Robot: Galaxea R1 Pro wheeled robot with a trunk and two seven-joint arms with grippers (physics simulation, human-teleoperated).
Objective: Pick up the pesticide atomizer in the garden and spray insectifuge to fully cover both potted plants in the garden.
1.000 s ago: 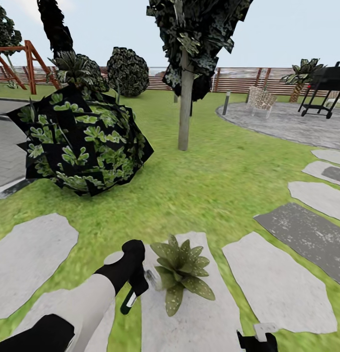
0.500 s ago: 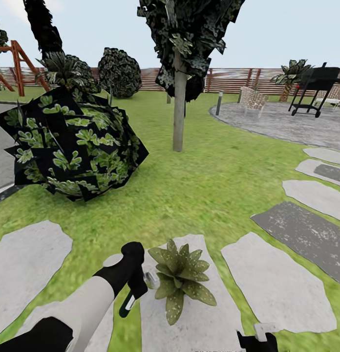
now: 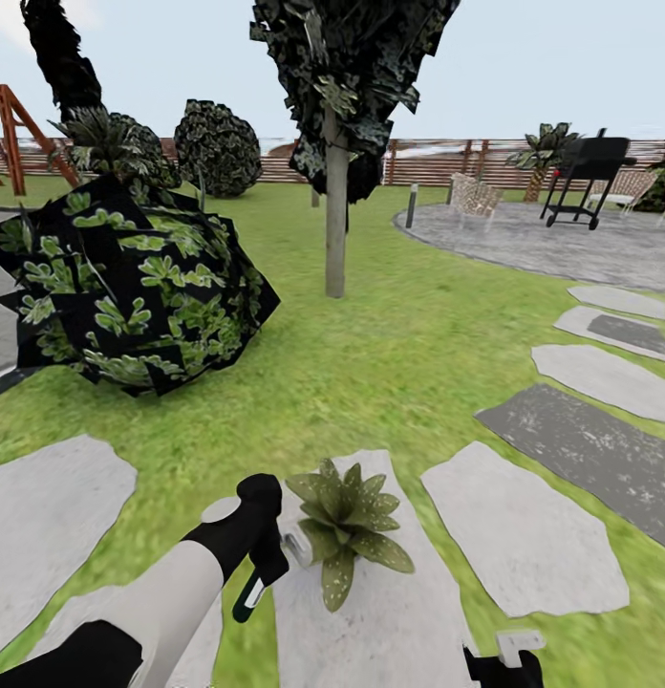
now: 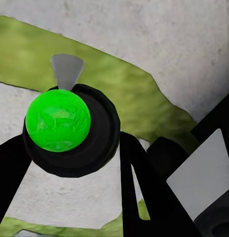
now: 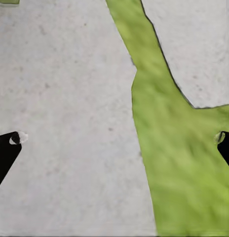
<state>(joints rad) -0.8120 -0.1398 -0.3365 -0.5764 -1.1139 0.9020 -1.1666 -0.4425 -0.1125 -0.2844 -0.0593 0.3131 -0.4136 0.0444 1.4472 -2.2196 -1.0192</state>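
**Now: atomizer gripped beside the plant**

My left gripper (image 4: 70, 148) has its black fingers (image 4: 139, 192) clamped round the pesticide atomizer (image 4: 57, 126), green cap toward the wrist camera. It sits just beside a potted plant (image 3: 347, 526) on a grey slab (image 3: 390, 612). My right gripper (image 5: 117, 140) hangs with fingers (image 5: 8, 148) spread wide, holding nothing, above slab and lawn (image 5: 178, 173).

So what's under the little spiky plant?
The potted plant sits on a pale grey stepping slab, with grass around it. Its leaves cover the pot, so that stays hidden.
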